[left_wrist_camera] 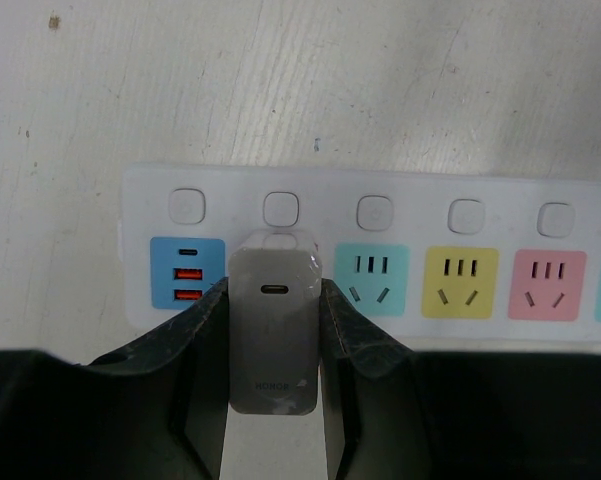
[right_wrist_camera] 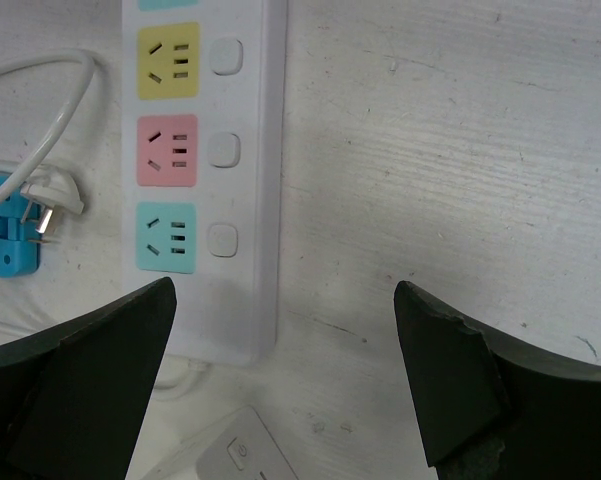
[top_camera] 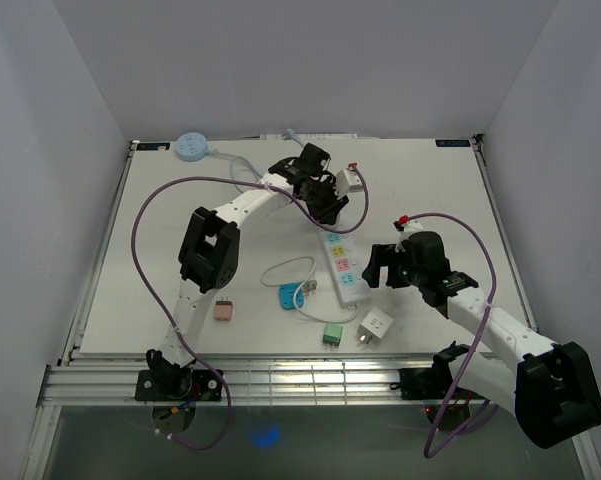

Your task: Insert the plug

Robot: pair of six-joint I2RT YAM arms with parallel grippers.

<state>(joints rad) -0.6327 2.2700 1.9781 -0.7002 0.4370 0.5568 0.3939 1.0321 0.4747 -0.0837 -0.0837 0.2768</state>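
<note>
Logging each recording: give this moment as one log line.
left gripper shut on charger | charger at power strip | right gripper open

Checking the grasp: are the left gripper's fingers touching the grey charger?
Touching. Left wrist view shows the left gripper with fingers pressed against both sides of the grey charger.

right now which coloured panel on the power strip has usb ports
The blue panel, just left of the grey charger; the teal, yellow and pink panels have pin slots.
</note>
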